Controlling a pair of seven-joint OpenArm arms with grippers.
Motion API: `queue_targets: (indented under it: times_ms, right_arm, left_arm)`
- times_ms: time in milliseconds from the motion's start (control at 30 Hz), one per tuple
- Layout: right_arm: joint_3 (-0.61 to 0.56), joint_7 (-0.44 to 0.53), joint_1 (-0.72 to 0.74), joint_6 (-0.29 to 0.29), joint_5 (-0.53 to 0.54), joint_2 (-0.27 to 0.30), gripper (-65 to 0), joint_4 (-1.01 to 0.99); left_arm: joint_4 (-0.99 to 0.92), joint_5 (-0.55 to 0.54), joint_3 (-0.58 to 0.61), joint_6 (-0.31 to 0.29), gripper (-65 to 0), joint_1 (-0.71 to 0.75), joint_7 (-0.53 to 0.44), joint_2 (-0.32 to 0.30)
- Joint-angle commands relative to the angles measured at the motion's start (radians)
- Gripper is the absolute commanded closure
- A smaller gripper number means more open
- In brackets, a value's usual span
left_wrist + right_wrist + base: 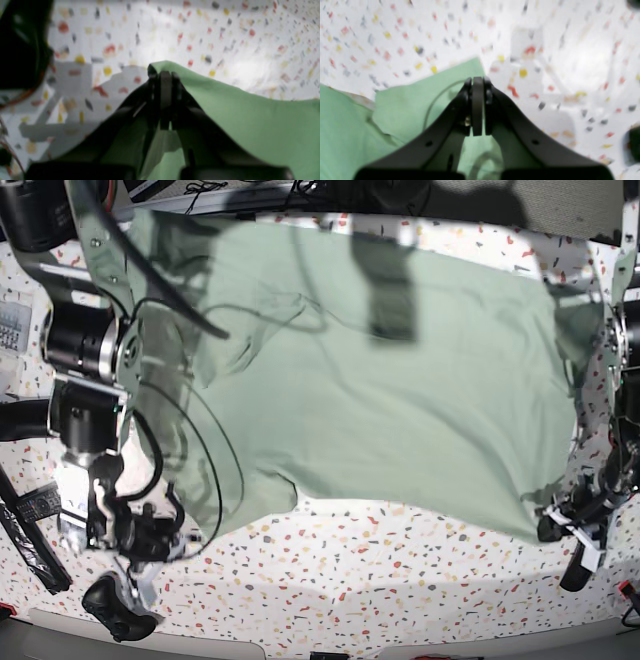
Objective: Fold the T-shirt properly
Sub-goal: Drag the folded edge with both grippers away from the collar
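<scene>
The pale green T-shirt [380, 380] lies spread wide on the speckled white table [400, 570], its near edge facing the front. In the left wrist view my left gripper [162, 73] is shut on a raised corner of the shirt [250, 120]. In the base view it [550, 525] sits at the shirt's near right corner. In the right wrist view my right gripper [477, 83] is shut and empty above a corner of the shirt [407, 100]. In the base view it [172, 525] sits at the near left corner. Collar and buttons do not show.
Black cables [200, 450] from the right arm loop over the shirt's left part. A black object [115, 605] lies near the table's front left edge. The arm bases stand at the far left [85, 345] and far right [625, 330]. Shadows fall on the shirt's back.
</scene>
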Motion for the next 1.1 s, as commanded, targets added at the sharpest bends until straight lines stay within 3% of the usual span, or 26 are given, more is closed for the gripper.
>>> queue_targets:
  times_ms: [0,367,500,600,900,967,1067]
  right_arm:
    - [0.000,0.009,0.053,0.000,0.010,0.011,0.0,0.017]
    - [0.000,-0.070,0.044,0.001,0.010,0.015,0.0,0.017]
    - [0.000,-0.071,-0.006,0.001,-0.019,0.025,-27.2,0.017]
    - [0.000,-0.056,-0.060,0.000,-0.063,0.038,-34.8,0.017]
    - [0.000,-0.009,-0.221,0.000,-0.059,0.039,-33.1,0.017]
    - [0.000,-0.026,-0.241,0.001,-0.024,0.039,-26.6,0.017]
    - [0.000,-0.036,-0.257,0.002,0.027,0.039,-11.8,0.017]
  left_arm:
    - [0.014,-0.016,-0.002,-0.004,0.0,-0.043,-0.025,-0.016]
    - [0.014,-0.016,-0.002,-0.004,0.0,-0.044,0.042,-0.016]
    - [0.014,-0.016,-0.002,-0.005,0.0,-0.044,0.065,-0.016]
    - [0.014,-0.016,-0.002,-0.005,0.0,-0.044,0.076,-0.016]
    - [0.014,-0.017,-0.002,-0.005,0.0,-0.044,0.081,-0.016]
    - [0.014,-0.017,-0.002,-0.005,0.0,-0.044,0.081,-0.016]
    - [0.014,-0.017,-0.002,-0.005,0.0,-0.044,0.079,-0.016]
